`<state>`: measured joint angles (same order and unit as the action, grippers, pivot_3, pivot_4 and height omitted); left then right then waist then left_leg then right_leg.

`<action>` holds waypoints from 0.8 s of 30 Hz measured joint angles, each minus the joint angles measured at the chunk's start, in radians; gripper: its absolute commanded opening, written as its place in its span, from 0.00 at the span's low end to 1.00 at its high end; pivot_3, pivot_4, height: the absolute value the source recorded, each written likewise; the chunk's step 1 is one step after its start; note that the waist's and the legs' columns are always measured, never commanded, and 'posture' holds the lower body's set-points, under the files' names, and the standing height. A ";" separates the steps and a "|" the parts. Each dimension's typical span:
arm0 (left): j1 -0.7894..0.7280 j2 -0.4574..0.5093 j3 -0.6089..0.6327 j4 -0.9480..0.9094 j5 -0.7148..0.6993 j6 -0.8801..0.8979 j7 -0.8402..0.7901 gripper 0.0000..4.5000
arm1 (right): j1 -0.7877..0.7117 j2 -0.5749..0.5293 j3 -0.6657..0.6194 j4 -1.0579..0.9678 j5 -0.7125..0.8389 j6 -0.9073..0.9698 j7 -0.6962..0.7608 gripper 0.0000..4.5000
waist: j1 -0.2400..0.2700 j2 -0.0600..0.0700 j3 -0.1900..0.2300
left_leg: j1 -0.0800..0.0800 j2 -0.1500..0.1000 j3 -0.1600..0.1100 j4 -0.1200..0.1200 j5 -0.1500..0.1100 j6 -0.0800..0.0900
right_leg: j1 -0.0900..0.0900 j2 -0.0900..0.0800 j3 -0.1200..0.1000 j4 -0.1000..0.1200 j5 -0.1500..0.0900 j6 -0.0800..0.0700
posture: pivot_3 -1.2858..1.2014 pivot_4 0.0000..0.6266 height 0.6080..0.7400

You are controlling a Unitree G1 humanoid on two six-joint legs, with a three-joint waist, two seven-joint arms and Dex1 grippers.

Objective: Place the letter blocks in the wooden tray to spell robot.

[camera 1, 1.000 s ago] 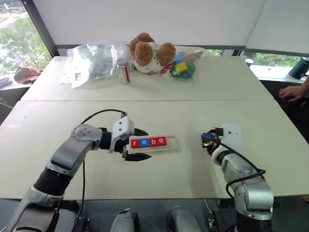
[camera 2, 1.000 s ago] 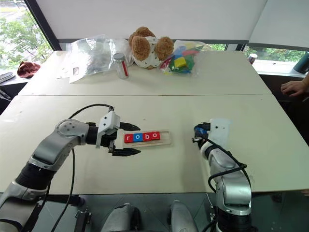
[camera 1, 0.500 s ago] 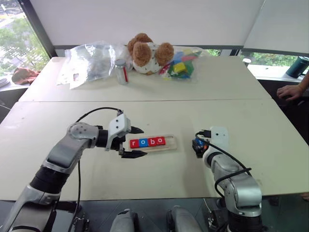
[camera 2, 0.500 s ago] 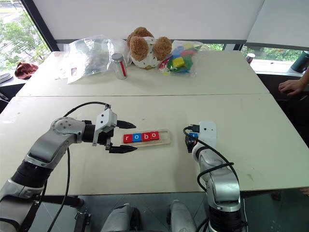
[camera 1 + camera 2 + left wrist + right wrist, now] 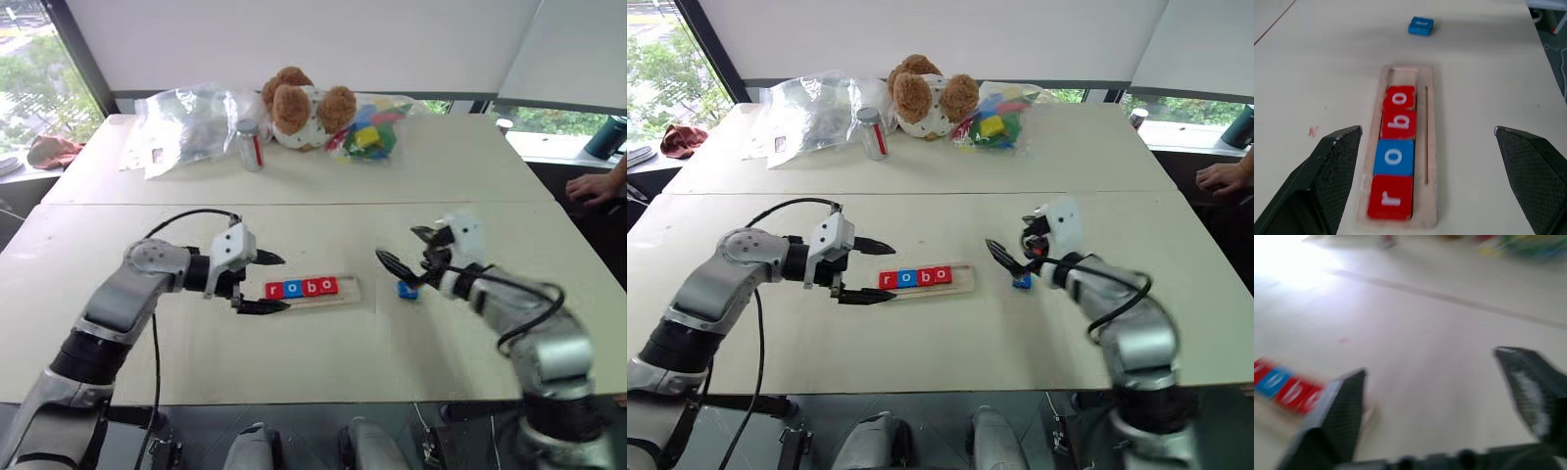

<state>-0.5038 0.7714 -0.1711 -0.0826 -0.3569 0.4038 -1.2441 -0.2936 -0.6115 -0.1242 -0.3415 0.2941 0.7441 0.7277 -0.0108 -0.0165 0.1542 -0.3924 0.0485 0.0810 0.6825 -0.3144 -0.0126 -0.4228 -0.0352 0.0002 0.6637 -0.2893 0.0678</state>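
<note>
Four letter blocks (image 5: 302, 287) sit in the wooden tray (image 5: 350, 293) on the near table (image 5: 294, 362), and they read r, o, b, o from left to right. The first is red, the second is blue, and the last two are red. The slot at the right end of the tray is bare wood. A fifth blue block (image 5: 407, 290) lies flat on the table to the right of the tray, a little apart from it. In the left wrist view it (image 5: 1421, 25) has a small white letter on top, too small to read.

The left gripper (image 5: 265, 283) is at the left end of the tray. Its two black fingers are spread wide and hold nothing. The right gripper (image 5: 407, 251) hangs just above and beside the blue block. Its fingers are spread wide too, and nothing is between them.

Far back on the other table are a clear plastic bag (image 5: 186, 122), a small can (image 5: 251, 145), a brown teddy bear (image 5: 306, 106) and a bag of bright toy blocks (image 5: 367, 132). A person's hand (image 5: 595, 186) rests at the far right.
</note>
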 measured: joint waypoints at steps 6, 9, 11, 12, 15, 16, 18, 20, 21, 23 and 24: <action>0.026 0.057 0.037 -0.065 -0.025 0.011 -0.029 1.00 | -0.124 -0.200 0.101 0.477 -0.047 -0.423 0.430 0.99 | -0.009 0.000 0.001 | 0.001 0.001 0.002 0.001 -0.001 0.001 | 0.000 0.001 0.003 0.001 0.000 0.000 | 0.52 0.24 1.00; 0.045 0.073 0.058 -0.092 -0.027 0.032 -0.011 1.00 | -0.214 -0.199 0.201 0.667 -0.120 -0.601 0.544 0.99 | -0.010 0.000 0.001 | 0.002 0.002 0.002 0.001 -0.001 0.001 | 0.000 0.002 0.005 0.001 0.000 0.000 | 0.52 0.24 1.00; 0.068 0.077 0.073 -0.103 -0.027 0.046 0.007 1.00 | -0.249 -0.191 0.244 0.757 -0.152 -0.661 0.587 0.99 | -0.007 0.000 0.001 | 0.001 0.002 0.003 0.001 -0.001 0.001 | -0.001 0.002 0.005 0.002 0.000 0.000 | 0.52 0.24 1.00; 0.077 0.079 0.076 -0.109 -0.027 0.051 0.015 1.00 | -0.265 -0.187 0.261 0.794 -0.163 -0.685 0.604 0.99 | -0.006 0.000 0.001 | 0.001 0.003 0.003 0.001 -0.001 0.001 | -0.001 0.002 0.006 0.001 0.000 0.000 | 0.52 0.24 1.00; 0.102 0.081 0.085 -0.136 -0.028 0.071 0.036 1.00 | -0.304 -0.157 0.283 0.878 -0.181 -0.749 0.634 0.99 | -0.004 0.000 0.001 | 0.001 0.003 0.004 0.001 0.000 0.001 | -0.002 0.001 0.007 0.002 0.000 0.000 | 0.52 0.24 1.00; 0.106 0.081 0.087 -0.141 -0.029 0.074 0.042 1.00 | -0.310 -0.149 0.287 0.895 -0.185 -0.762 0.636 0.99 | -0.003 0.000 0.001 | 0.001 0.003 0.004 0.001 0.000 0.001 | -0.002 0.001 0.007 0.002 0.000 0.000 | 0.52 0.24 1.00; 0.115 0.082 0.097 -0.156 -0.033 0.085 0.049 1.00 | -0.324 -0.132 0.292 0.943 -0.194 -0.791 0.636 0.99 | -0.002 0.000 0.001 | 0.001 0.003 0.005 0.001 0.000 0.000 | -0.002 0.000 0.007 0.002 0.000 0.000 | 0.52 0.24 1.00; 0.118 0.084 0.107 -0.157 -0.038 0.090 0.052 1.00 | -0.335 -0.126 0.292 0.968 -0.196 -0.811 0.638 0.88 | -0.003 0.000 0.001 | 0.001 0.003 0.005 0.002 0.000 0.000 | -0.002 0.000 0.008 0.002 0.000 0.000 | 0.52 0.24 1.00; 0.118 0.084 0.109 -0.157 -0.039 0.090 0.054 1.00 | -0.336 -0.123 0.292 0.976 -0.196 -0.818 0.641 0.80 | -0.003 0.000 0.001 | 0.002 0.003 0.005 0.002 0.000 0.000 | -0.001 0.000 0.008 0.002 0.000 0.000 | 0.52 0.24 1.00; 0.118 0.085 0.109 -0.157 -0.040 0.091 0.056 1.00 | -0.336 -0.120 0.292 0.983 -0.195 -0.832 0.648 0.58 | -0.003 0.000 0.001 | 0.002 0.003 0.005 0.002 0.000 -0.001 | -0.001 0.000 0.008 0.003 0.000 0.000 | 0.52 0.24 1.00; 0.118 0.085 0.109 -0.157 -0.040 0.091 0.056 1.00 | -0.336 -0.120 0.292 0.985 -0.195 -0.838 0.649 0.48 | -0.003 0.000 0.001 | 0.002 0.003 0.005 0.002 0.000 -0.001 | -0.001 0.000 0.008 0.003 0.000 0.000 | 0.52 0.24 1.00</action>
<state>-0.3860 0.8560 -0.0622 -0.2399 -0.3972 0.4948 -1.1881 -0.6298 -0.7317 0.1679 0.6432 0.0990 -0.0934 1.3772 -0.0140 -0.0164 0.1556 -0.3905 0.0510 0.0863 0.6841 -0.3141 -0.0132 -0.4242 -0.0354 0.0078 0.6664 -0.2891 0.0679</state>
